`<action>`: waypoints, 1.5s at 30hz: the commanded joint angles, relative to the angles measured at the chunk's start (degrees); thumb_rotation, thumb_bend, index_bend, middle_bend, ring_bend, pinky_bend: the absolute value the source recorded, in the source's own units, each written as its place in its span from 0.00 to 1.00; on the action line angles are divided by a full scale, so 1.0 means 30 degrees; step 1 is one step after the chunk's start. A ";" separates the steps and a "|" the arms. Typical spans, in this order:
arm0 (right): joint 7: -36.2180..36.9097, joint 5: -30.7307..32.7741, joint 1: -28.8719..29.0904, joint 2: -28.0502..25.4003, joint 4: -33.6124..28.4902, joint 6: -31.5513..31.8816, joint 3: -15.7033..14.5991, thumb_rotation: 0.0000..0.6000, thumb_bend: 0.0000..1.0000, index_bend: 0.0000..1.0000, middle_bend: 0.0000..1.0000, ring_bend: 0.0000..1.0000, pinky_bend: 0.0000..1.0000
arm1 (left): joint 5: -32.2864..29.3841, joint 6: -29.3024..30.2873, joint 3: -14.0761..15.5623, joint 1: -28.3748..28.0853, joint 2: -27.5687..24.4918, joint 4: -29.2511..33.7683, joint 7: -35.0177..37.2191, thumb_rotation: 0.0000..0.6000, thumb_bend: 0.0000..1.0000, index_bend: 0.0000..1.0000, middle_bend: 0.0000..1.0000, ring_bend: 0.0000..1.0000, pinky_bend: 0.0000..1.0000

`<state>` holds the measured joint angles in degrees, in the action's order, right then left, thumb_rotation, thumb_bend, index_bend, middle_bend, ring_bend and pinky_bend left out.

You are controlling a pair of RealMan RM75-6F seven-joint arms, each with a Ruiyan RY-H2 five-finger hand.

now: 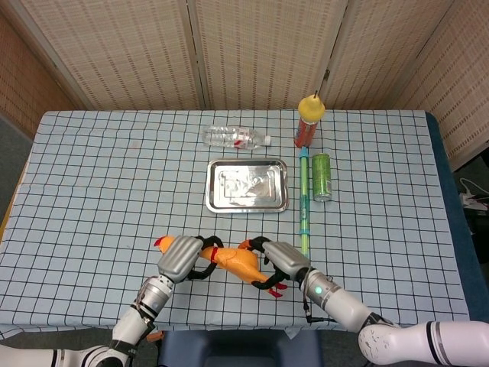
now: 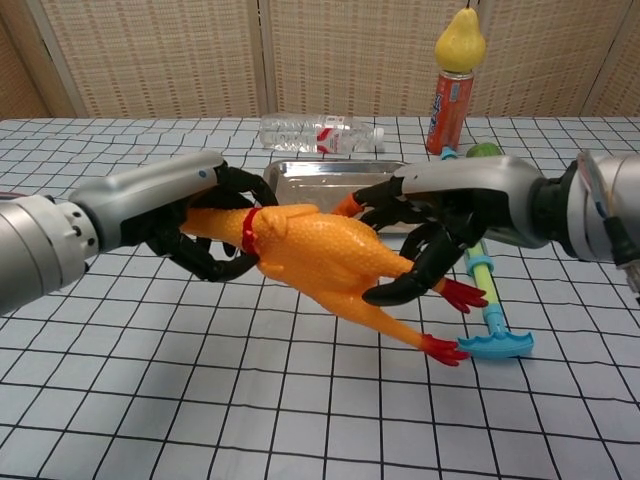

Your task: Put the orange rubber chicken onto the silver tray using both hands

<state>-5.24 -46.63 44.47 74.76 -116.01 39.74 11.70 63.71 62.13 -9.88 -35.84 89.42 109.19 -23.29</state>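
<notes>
The orange rubber chicken is held between both hands, near the table's front edge. My left hand grips its neck and head end, with black fingers wrapped around it. My right hand grips the body near the red feet, which stick out to the right. In the chest view the chicken looks lifted off the cloth. The silver tray lies empty beyond the chicken, toward the middle of the table.
A clear water bottle lies behind the tray. To its right stand an orange bottle topped by a yellow pear, a green can and a long green-blue stick. The checked cloth covers the table.
</notes>
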 commanded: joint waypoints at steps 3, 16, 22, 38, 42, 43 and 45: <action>0.0324 -0.1748 -0.0476 0.0939 0.0694 0.1503 0.0027 1.00 0.33 0.72 0.59 0.65 0.93 | 0.0069 0.0071 0.0067 -0.0065 -0.0165 0.0228 0.0216 1.00 0.73 0.82 0.66 0.48 0.56; 0.0902 -0.3892 -0.0938 0.1074 0.0739 0.2774 -0.0418 1.00 0.44 1.00 0.79 0.88 1.00 | 0.0117 0.0369 0.0180 -0.0081 -0.0631 0.0387 0.0697 1.00 0.73 0.82 0.66 0.48 0.56; 0.2561 -0.4468 -0.1070 0.0531 0.0252 0.1879 -0.0436 1.00 0.37 0.63 0.61 0.59 0.82 | -0.0071 0.0326 0.0108 -0.0235 -0.0836 0.0616 0.0685 1.00 0.73 0.82 0.66 0.48 0.57; 0.9442 -0.8077 -0.1364 -0.1731 0.0280 -0.1695 0.0634 1.00 0.10 0.00 0.00 0.00 0.00 | -0.0896 0.0016 -0.0140 -0.0660 -0.1573 0.1144 0.1091 1.00 0.73 0.82 0.66 0.48 0.57; 0.9577 -0.8293 -0.1126 -0.1534 0.0699 -0.1824 0.0497 1.00 0.10 0.00 0.00 0.00 0.00 | -0.0793 0.0008 -0.0080 -0.0784 -0.1542 0.1421 0.1058 1.00 0.73 0.82 0.66 0.48 0.57; 0.9650 -0.8183 -0.1029 -0.1438 0.0798 -0.1864 0.0499 1.00 0.10 0.00 0.00 0.00 0.00 | -0.0732 0.0012 -0.0039 -0.0819 -0.1522 0.1506 0.1028 1.00 0.73 0.82 0.66 0.48 0.57; 0.9658 -0.7941 -0.0897 -0.1312 0.0933 -0.1871 0.0490 1.00 0.11 0.00 0.00 0.00 0.05 | -0.0656 0.0047 0.0026 -0.0858 -0.1474 0.1613 0.0968 1.00 0.73 0.82 0.66 0.48 0.57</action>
<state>23.66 -70.80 41.53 70.57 -113.46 34.20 13.21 61.70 62.25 -9.84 -38.37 84.96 113.99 -20.34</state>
